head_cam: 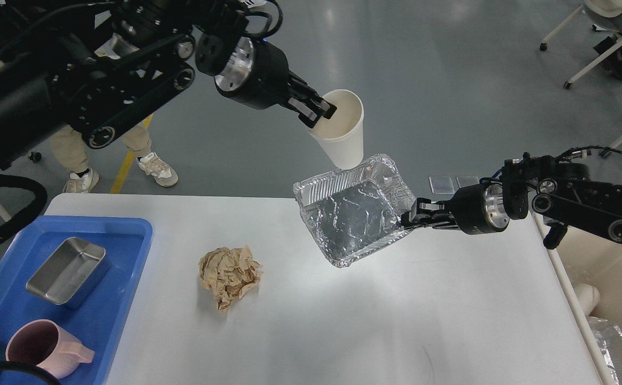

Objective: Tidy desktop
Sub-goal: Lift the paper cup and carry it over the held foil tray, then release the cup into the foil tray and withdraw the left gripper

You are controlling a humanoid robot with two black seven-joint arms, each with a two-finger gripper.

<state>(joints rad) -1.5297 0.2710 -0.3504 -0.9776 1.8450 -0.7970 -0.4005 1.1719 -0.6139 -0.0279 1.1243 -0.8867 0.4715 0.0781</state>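
Note:
The desktop (343, 321) is a wide white tabletop. My left gripper (319, 113) is shut on the rim of a white paper cup (341, 136), held upright in the air just above the far edge of a foil tray (354, 216). My right gripper (411, 219) is shut on the right rim of the foil tray and holds it tilted above the desktop. A crumpled ball of brown paper (230, 275) lies on the desktop left of the middle.
A blue plastic tray (113, 278) at the left edge holds a steel box (68, 270) and a pink mug (44, 350). A person's legs (145, 158) stand beyond the table's far left. A bin with foil (615, 342) sits at the right edge.

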